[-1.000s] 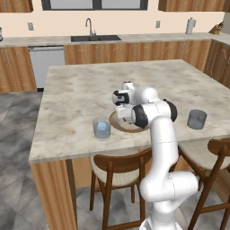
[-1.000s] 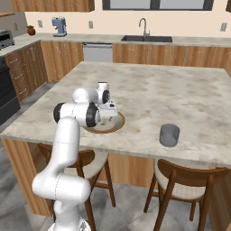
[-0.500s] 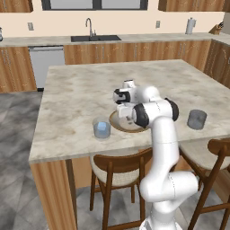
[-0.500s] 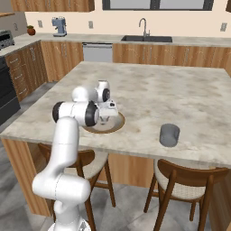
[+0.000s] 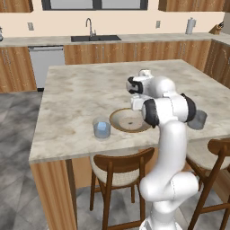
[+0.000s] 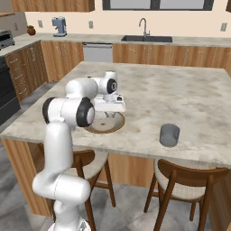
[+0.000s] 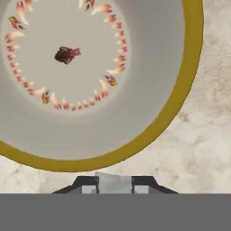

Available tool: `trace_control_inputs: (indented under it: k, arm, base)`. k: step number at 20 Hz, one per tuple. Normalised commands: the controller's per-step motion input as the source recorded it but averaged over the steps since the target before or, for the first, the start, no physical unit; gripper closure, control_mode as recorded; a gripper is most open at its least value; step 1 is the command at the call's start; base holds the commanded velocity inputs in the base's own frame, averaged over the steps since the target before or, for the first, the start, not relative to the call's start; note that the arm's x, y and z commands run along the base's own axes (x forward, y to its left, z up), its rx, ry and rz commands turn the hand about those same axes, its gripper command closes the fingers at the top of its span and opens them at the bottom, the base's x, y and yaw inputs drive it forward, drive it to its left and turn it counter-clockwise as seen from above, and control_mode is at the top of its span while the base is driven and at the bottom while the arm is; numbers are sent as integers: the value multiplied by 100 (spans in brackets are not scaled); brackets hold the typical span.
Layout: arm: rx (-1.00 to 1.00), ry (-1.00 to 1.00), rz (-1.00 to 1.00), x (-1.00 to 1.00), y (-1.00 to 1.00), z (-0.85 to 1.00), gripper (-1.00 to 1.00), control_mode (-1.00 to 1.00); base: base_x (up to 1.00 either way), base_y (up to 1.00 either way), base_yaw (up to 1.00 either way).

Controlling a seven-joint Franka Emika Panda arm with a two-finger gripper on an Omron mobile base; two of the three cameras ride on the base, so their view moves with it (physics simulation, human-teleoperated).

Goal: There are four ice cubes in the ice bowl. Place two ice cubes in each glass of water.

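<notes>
Now, between the fingers (image 7: 114, 185) in the hand view sits a pale translucent block, apparently an ice cube (image 7: 114, 182), pinched between the two dark tips. Bowl (image 5: 130, 120) lies on the counter (image 5: 81, 96) directly below the hand; its brown rim (image 7: 191, 67) curves past just ahead of the fingertips, so the hand hangs over the bowl's edge rather than its middle. Bowl inside is greyish, with a ring of small red-orange marks and one dark blotch at the centre; no other cubes can be made out in it. One glass (image 5: 102, 129) stands just left of the bowl, near the counter's front edge, with light-blue content inside. Second glass (image 6: 169, 135) stands well apart on the opposite side of the arm.
</notes>
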Motion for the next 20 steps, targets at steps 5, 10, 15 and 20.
trace_control_inputs:
  k: [5, 10, 15, 20]
  arm:
    - [-2, -7, -11, -94, -100, 51, 100, -100]
    - [-9, -17, -10, -53, -100, 39, 100, -100]
    - [-13, -13, -13, -12, -100, 13, 100, -100]
    - [-5, -2, -14, 21, -100, 13, 100, -100]
  base:
    - [0, 0, 0]
    - [0, 0, 0]
    - [0, 0, 0]
    - [0, 0, 0]
